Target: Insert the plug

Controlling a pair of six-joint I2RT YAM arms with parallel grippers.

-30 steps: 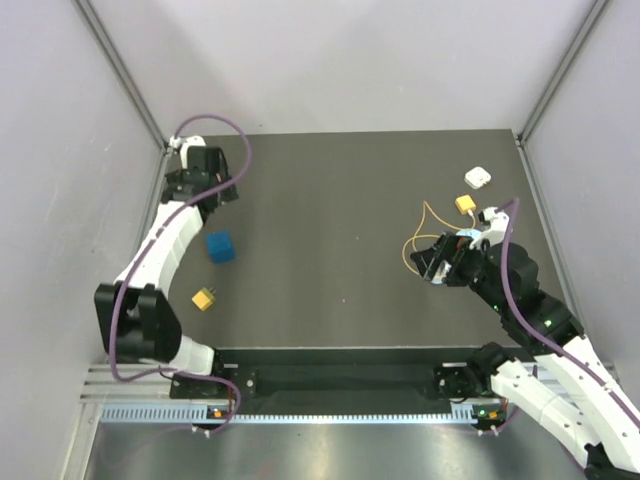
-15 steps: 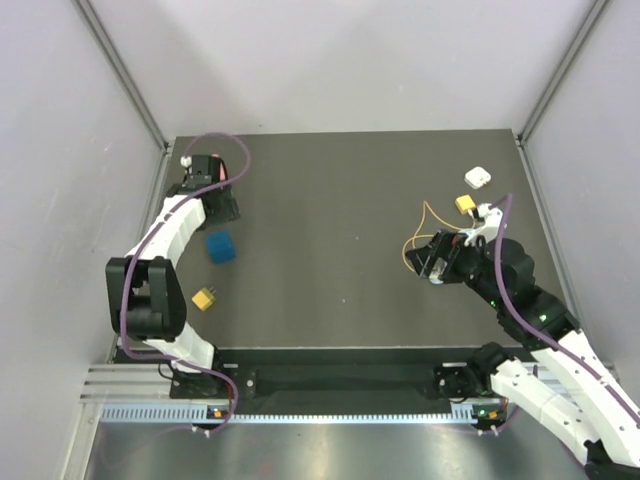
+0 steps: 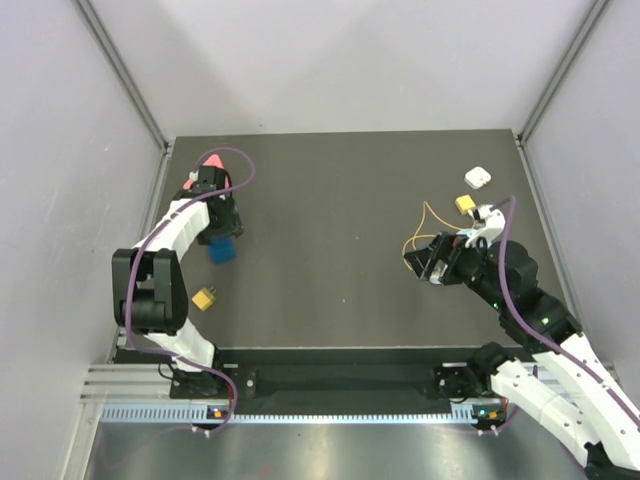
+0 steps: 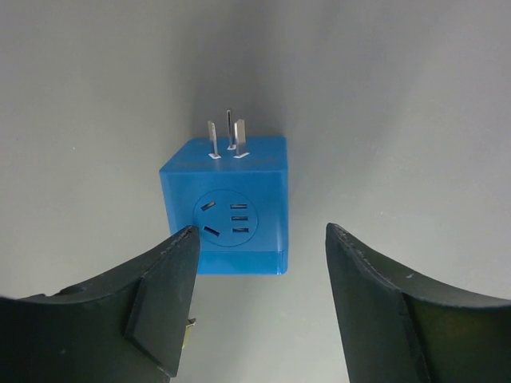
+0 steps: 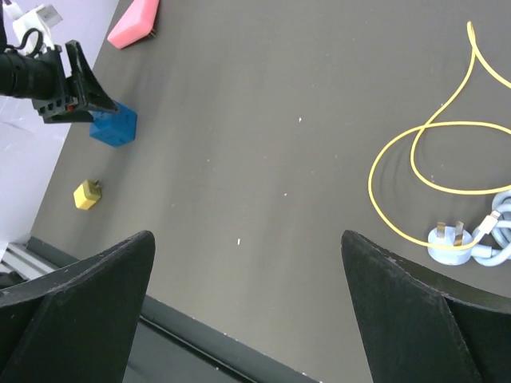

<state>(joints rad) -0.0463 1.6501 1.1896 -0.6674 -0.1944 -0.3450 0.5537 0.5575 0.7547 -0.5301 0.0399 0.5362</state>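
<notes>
From above, the left tool [image 3: 224,234] hangs right over the blue cube [image 3: 222,250], hiding the cube's far edge; its jaws cannot be read from here; something pink [image 3: 193,178] shows behind that arm, mostly covered by it; a small yellow block [image 3: 204,298] lies on the table [image 3: 330,200] on the near side of the left tool, apart from the cube; the right tool [image 3: 428,264] stands with its jaws apart and holds nothing; the plug [image 3: 465,204] lies just past it toward the back wall, untouched, with the white block [image 3: 477,178] near it farther back; the plug's wire [image 3: 424,214] loops down toward the right tool, its near end lost under the tool.

In the left wrist view, the left tool [image 4: 261,231] has its jaws spread and clamps nothing; the blue cube [image 4: 231,215] sits just beyond the fingertips, socket face up, metal pins on its far side; the left finger [image 4: 160,295] covers its near left corner, and whether they touch I cannot tell; a yellowish scrap under that finger is too small to name.

In the right wrist view, the right tool [image 5: 247,239] is wide open, only its finger ends in frame; the wire [image 5: 370,179] loops ahead to its right; the plug cannot be made out here; a light-blue disc [image 5: 447,239] lies at the loop's near edge, its grey cord [image 5: 499,231] cut off at the frame edge.
</notes>
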